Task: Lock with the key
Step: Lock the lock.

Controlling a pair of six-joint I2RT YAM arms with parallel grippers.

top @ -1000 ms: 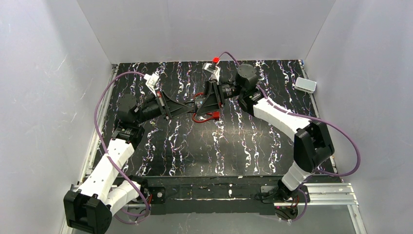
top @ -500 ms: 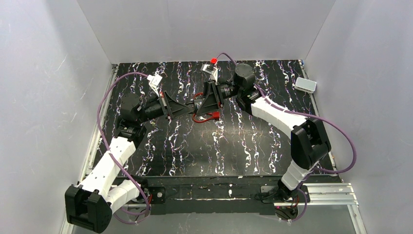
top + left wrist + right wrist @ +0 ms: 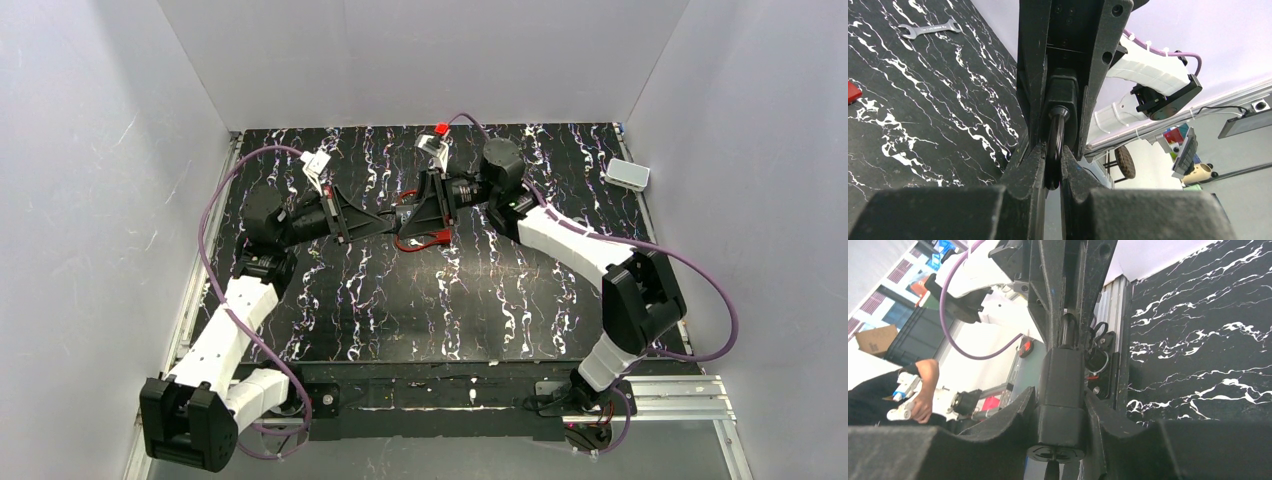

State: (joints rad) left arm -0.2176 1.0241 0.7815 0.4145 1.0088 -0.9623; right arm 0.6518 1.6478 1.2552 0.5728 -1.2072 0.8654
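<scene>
In the top view both arms meet over the middle of the table. My right gripper [image 3: 418, 212] [image 3: 1062, 392] is shut on the black lock body [image 3: 1063, 385], and a red cable [image 3: 428, 240] lies on the table under it. A round slotted end face [image 3: 1055, 452] of the lock points at the right wrist camera. My left gripper [image 3: 390, 222] [image 3: 1051, 150] is shut on the thin black key [image 3: 1055, 142], seen edge-on. The key runs straight into the far end of the lock [image 3: 1063, 95]. The right gripper's fingers [image 3: 1030, 75] frame the lock from both sides.
A steel wrench [image 3: 930, 30] lies on the black marbled table [image 3: 400, 300] behind the grippers, and a small red piece [image 3: 850, 92] lies near it. A white box [image 3: 628, 174] sits at the table's far right edge. White walls close three sides.
Both grips have held. The arms' elbows have shifted slightly, and the joined lock and key stay at nearly the same place over the table's middle.
</scene>
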